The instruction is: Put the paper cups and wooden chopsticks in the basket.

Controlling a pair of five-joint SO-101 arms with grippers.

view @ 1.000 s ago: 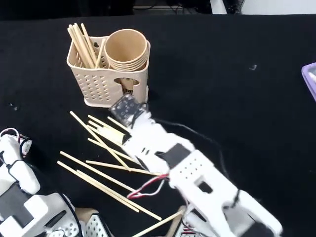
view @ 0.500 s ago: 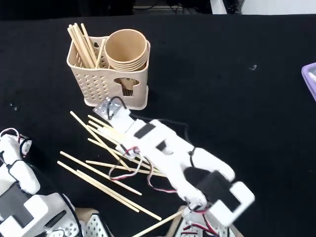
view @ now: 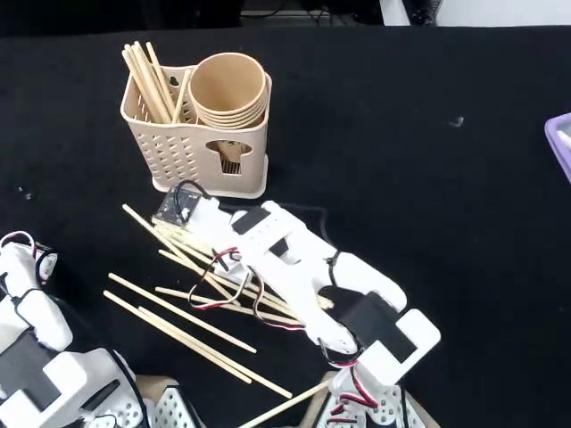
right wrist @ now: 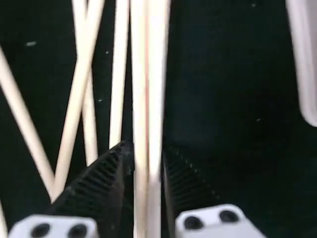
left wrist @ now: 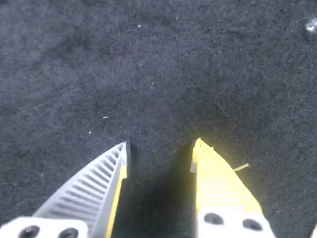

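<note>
We see black cloth point(view: 428, 223). Beige perforated basket point(view: 192, 152) at back, stacked tan paper cups point(view: 229, 89) inside. Pale wooden chopsticks point(view: 178, 312) scattered in front of it. Right gripper point(right wrist: 146, 148) narrow, pinching two chopsticks. Left gripper point(left wrist: 158, 148) wide, over bare cloth.

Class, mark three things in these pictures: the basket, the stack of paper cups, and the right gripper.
basket point(view: 192, 153), high view, on its perforated front wall.
stack of paper cups point(view: 228, 82), high view, inside the top cup.
right gripper point(right wrist: 145, 148), right wrist view, midway between fingertips, around chopsticks point(right wrist: 147, 74).
</note>
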